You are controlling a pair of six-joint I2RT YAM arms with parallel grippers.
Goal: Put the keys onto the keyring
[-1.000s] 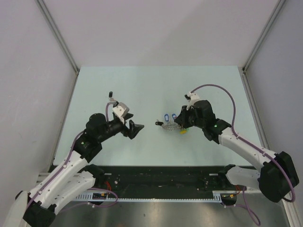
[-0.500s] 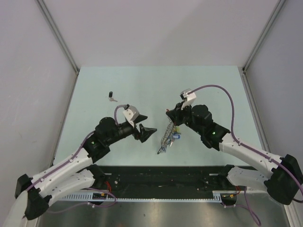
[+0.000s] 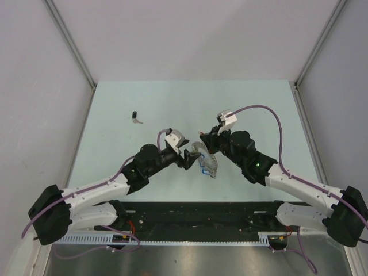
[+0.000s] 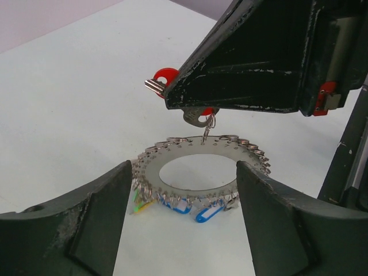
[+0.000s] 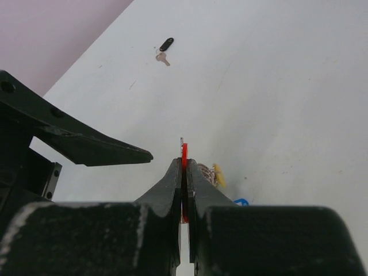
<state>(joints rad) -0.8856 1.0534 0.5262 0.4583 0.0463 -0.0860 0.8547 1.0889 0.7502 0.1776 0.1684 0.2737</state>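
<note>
The right claw (image 5: 184, 167) is pinched shut on a red-headed key (image 4: 167, 76), whose red head shows as a thin edge between the two fingers in the right wrist view. From that key the keyring (image 4: 198, 147) hangs by a small wire loop, above the middle of the surface (image 3: 253, 103) and toward its near edge. It is fringed all round with small keys, and blue and yellow heads (image 4: 204, 214) sit at its lower side. Whether those lowest keys touch the surface I cannot tell. The left claw (image 3: 187, 156) stands wide, one finger on each side of the keyring and close beside it, gripping nothing. A black-headed key (image 3: 135, 118) lies alone in the left half of the surface, nearer the far edge, well apart from both claws
</note>
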